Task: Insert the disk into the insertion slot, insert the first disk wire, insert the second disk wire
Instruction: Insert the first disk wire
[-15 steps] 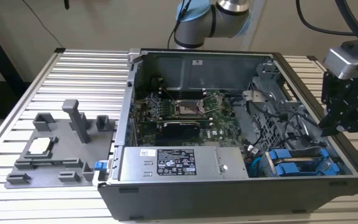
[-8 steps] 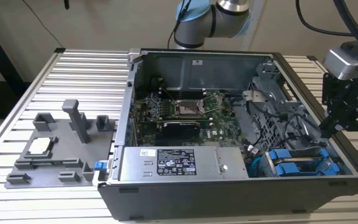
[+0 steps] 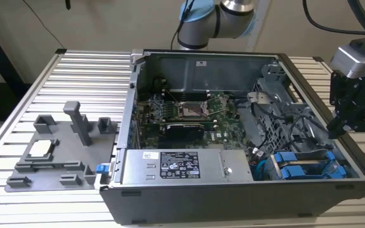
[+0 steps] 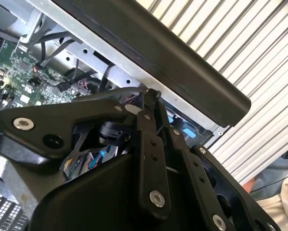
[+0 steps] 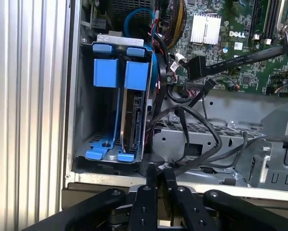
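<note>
In the first wrist view two blue carriers stand side by side in the grey drive cage. The disk point(image 5: 133, 120) shows its metal edge and sits inside the insertion slot point(image 5: 92, 115). A black wire connector point(image 5: 195, 65) hangs loose over the motherboard, beside the cage. My gripper point(image 5: 157, 174) is shut on the end of a black cable, just outside the case wall in front of the cage. In the exterior view my gripper point(image 3: 338, 128) hovers over the case's right wall, above the blue carriers point(image 3: 303, 166). In the second wrist view the closed fingertips point(image 4: 151, 92) point at the case rim.
The open computer case point(image 3: 233, 209) lies on a ribbed metal table point(image 3: 81, 76). A grey fixture plate point(image 3: 55, 152) with posts stands at the exterior view's left. Black cables point(image 5: 202, 144) loop across the metal bracket beside the cage. A power supply point(image 3: 182, 167) fills the case front.
</note>
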Motion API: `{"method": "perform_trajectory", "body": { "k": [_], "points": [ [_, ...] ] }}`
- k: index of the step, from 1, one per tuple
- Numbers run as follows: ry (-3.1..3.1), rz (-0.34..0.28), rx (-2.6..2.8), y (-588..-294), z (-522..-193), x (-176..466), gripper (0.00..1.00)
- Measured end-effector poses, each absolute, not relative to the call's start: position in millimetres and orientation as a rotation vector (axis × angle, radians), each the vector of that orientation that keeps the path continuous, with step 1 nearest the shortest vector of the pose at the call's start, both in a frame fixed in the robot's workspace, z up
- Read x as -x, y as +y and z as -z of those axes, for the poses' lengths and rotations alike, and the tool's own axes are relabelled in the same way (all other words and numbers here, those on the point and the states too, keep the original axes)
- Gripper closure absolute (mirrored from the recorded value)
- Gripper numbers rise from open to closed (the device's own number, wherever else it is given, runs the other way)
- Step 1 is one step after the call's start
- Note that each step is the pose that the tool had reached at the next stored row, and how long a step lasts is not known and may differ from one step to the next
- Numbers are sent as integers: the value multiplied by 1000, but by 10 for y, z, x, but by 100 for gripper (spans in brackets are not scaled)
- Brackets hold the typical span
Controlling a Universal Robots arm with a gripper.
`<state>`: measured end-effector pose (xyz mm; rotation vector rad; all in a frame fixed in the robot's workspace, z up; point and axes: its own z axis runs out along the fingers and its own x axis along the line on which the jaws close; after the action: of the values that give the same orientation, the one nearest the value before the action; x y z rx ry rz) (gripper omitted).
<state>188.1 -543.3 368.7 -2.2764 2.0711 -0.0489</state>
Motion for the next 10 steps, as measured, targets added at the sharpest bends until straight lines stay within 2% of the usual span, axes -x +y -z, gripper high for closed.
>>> {"method": "perform_trajectory", "body": {
  "k": [6,7,10],
  "points": [
    [2071,49,2276,-5433,-3699,-1882,80],
    [2072,50,2277,-5429,-3699,-1882,74],
    [2080,69,2287,-5402,-3680,-1903,74]
  ]
}}
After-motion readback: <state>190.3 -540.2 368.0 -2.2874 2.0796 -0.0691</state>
